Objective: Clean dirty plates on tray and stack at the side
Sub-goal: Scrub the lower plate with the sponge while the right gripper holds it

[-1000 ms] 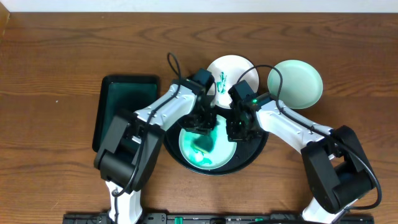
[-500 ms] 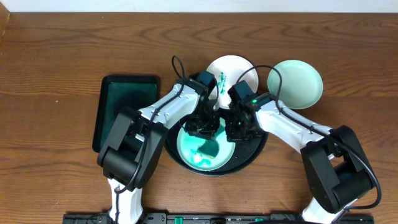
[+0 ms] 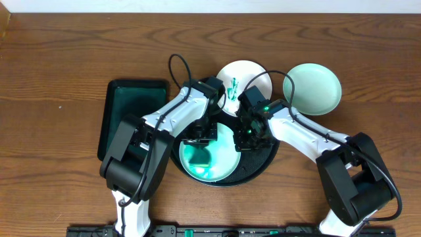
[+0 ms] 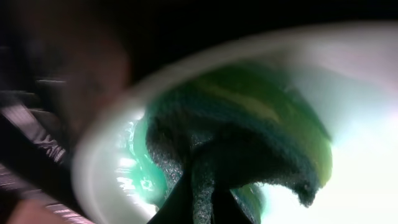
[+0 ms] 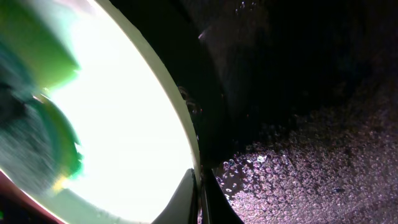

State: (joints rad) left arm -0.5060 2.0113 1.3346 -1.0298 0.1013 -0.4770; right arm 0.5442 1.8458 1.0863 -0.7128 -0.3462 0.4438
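Observation:
The round black tray (image 3: 262, 164) sits at the table's middle. One white plate (image 3: 220, 158), smeared green, lies in it. My left gripper (image 3: 200, 135) is shut on a green sponge (image 4: 249, 137) and presses it onto this plate (image 4: 102, 180). My right gripper (image 3: 245, 137) is shut on the plate's right rim (image 5: 198, 186); the plate's face (image 5: 124, 118) shows bright there, beside the wet tray floor (image 5: 298, 124). A second plate (image 3: 245, 74) with green scribbles lies at the tray's far edge. A third, plain plate (image 3: 314, 89) lies on the table to the right.
A smaller rectangular black tray (image 3: 131, 115) with a green inside stands to the left of the round tray. Both arms cross over the round tray. Bare wood table (image 3: 59, 59) lies on the far left and far right.
My left gripper has slid the sponge to the left across the plate. The plate has shifted slightly left in the tray, with the right gripper still on its rim.

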